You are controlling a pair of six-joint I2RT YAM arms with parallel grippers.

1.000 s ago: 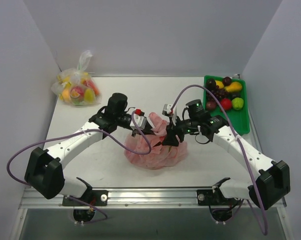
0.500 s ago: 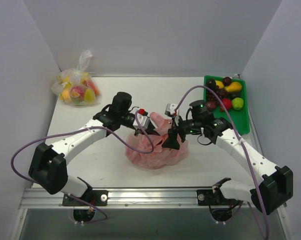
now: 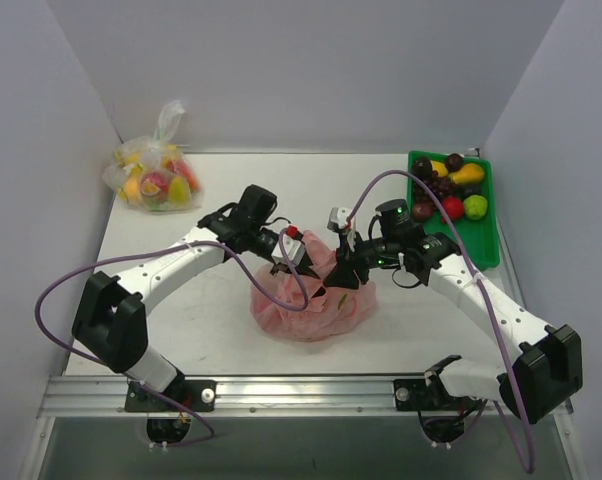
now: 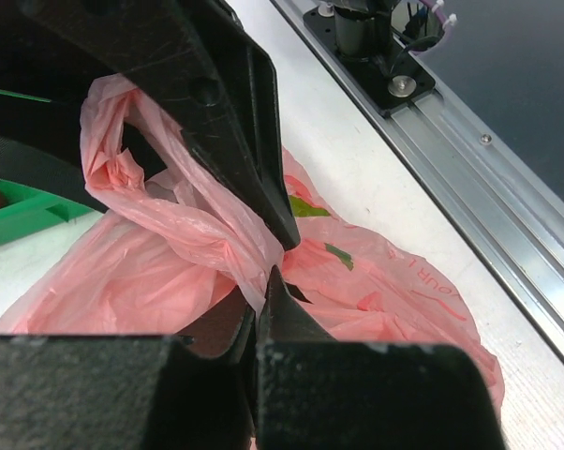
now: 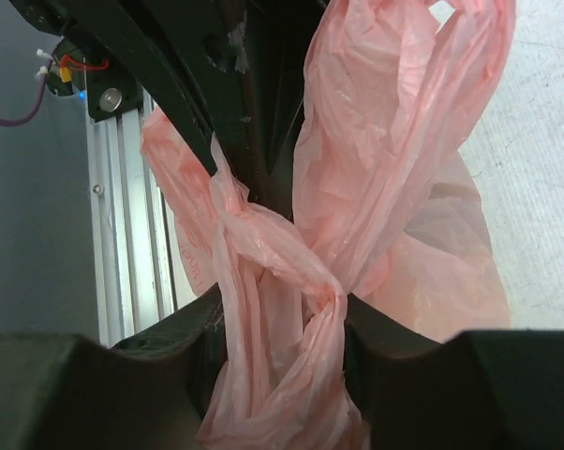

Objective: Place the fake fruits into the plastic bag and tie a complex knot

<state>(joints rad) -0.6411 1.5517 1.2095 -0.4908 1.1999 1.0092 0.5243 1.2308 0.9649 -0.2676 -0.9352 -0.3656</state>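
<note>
The pink plastic bag (image 3: 311, 308) lies bulging at the table's middle, its two handle loops drawn up. My left gripper (image 3: 289, 260) is shut on one pink handle (image 4: 221, 225), pinched at the jaw tips (image 4: 268, 274). My right gripper (image 3: 343, 272) is closing on the twisted handles (image 5: 282, 356), which fill the gap between its fingers (image 5: 170, 352). A twist of the two loops (image 5: 321, 286) sits just above those fingers. The grippers almost touch over the bag. Green patches (image 4: 305, 206) show through the bag. Several fake fruits (image 3: 449, 190) lie in the green tray.
The green tray (image 3: 491, 230) stands at the right edge of the table. A clear bag of yellow-red fruit (image 3: 153, 180) sits at the back left corner. The metal rail (image 3: 301, 390) runs along the near edge. Purple cables loop from both arms.
My left gripper has moved down a little with the handle in it, over the bag. The right gripper has stayed nearly in place.
</note>
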